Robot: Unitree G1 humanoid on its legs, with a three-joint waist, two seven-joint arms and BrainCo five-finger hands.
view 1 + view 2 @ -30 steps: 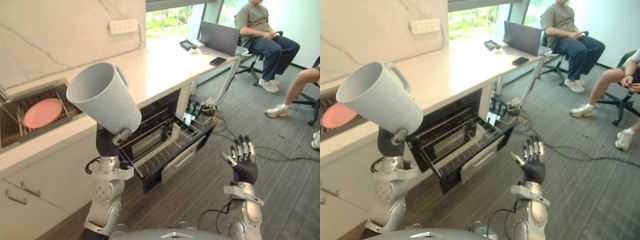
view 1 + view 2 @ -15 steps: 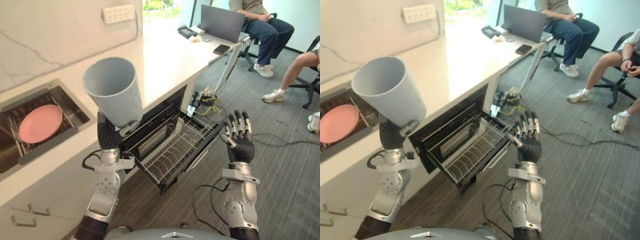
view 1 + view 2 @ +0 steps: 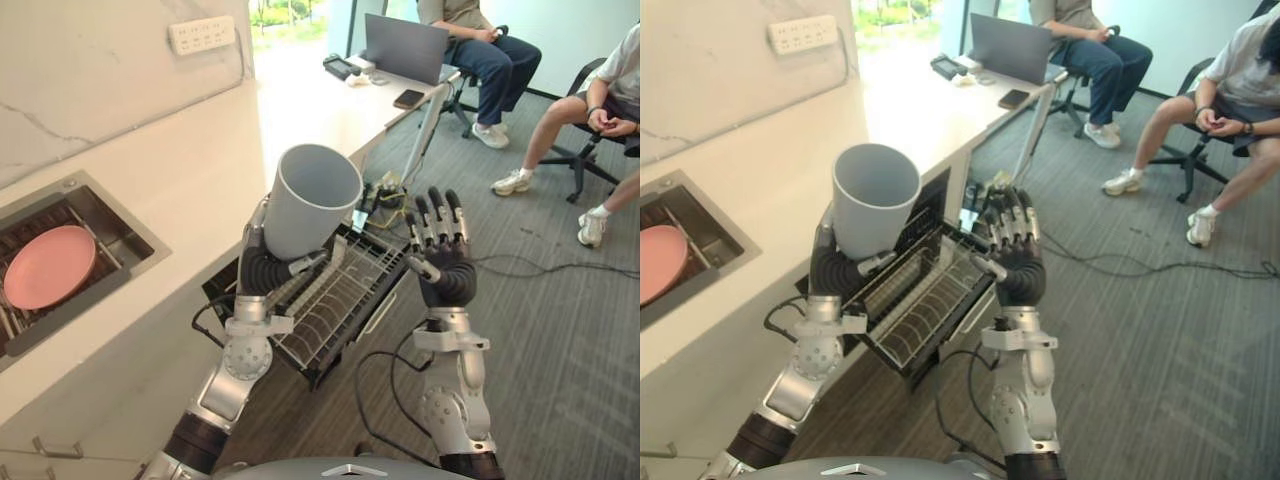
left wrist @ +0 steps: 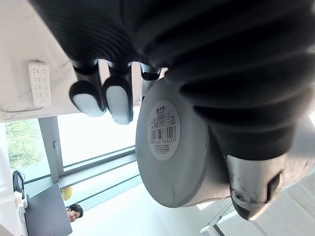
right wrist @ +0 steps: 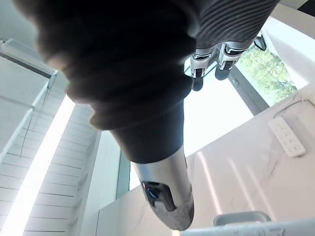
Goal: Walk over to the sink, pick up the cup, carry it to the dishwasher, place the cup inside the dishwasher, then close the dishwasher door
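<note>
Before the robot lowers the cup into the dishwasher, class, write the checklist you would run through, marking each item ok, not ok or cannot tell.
1. Grip: left hand curled round cup: ok.
2. Cup mouth up, slightly tilted: ok.
3. Dishwasher rack pulled out: ok.
4. Visible rack wires bare: ok.
5. Rack spot hidden behind cup free: cannot tell.
6. Free right hand open, apart from cup: ok.

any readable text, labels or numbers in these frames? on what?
Sticker on the base of the cup, held in the left hand: barcode and small print, too blurred to read.
Power strip on the wall: no legible marking.
Laptop: no text visible.
</note>
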